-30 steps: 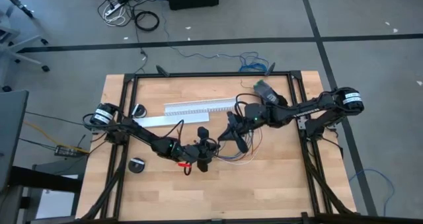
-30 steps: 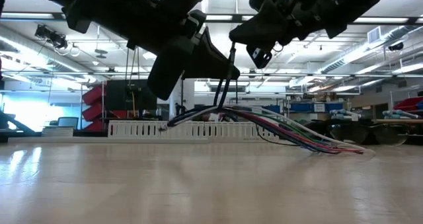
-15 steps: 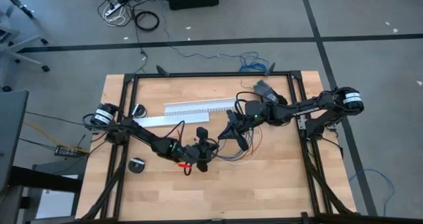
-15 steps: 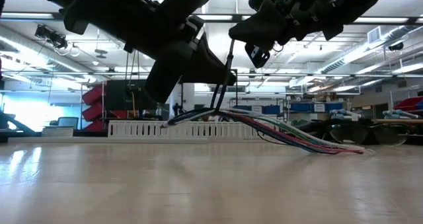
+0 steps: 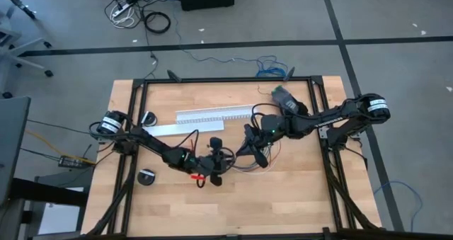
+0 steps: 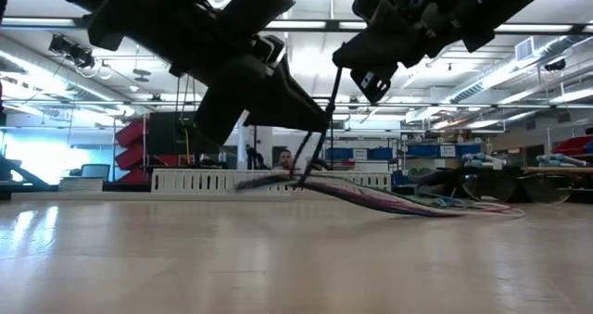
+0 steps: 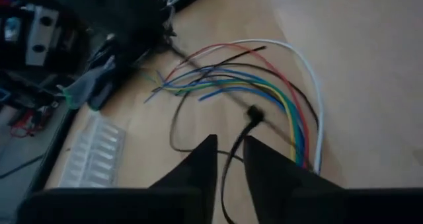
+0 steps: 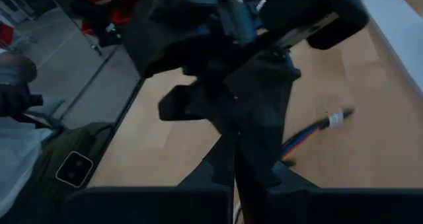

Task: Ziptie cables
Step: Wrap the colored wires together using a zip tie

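Both arms reach toward mid-table and meet near its centre. The left gripper [image 5: 218, 157] sits just left of the right gripper [image 5: 256, 146], close together above the wooden table [image 5: 297, 197].

Left gripper: in the left wrist view its fingers [image 7: 198, 168] stand slightly apart, with the ziptie [image 7: 231, 158], a thin black strip, running up through the gap. Whether the pads press on the strip cannot be told.

Right gripper: jaws clenched. In the low view the ziptie [image 6: 326, 119] hangs from its tip [image 6: 366, 73] down to the cables [image 6: 371, 195]. Its own wrist view shows the strip [image 8: 236, 164] at the closed fingertips.

Cables: a bundle of thin coloured wires lying on the table under and between the two grippers, fanning out toward the right and near side [image 5: 248, 163]. In the left wrist view the strands [image 7: 264, 92] curve together, and the ziptie's small black head lies on them.

White slotted channel [image 5: 212, 115] lies on the far side of the table, apart from the bundle.
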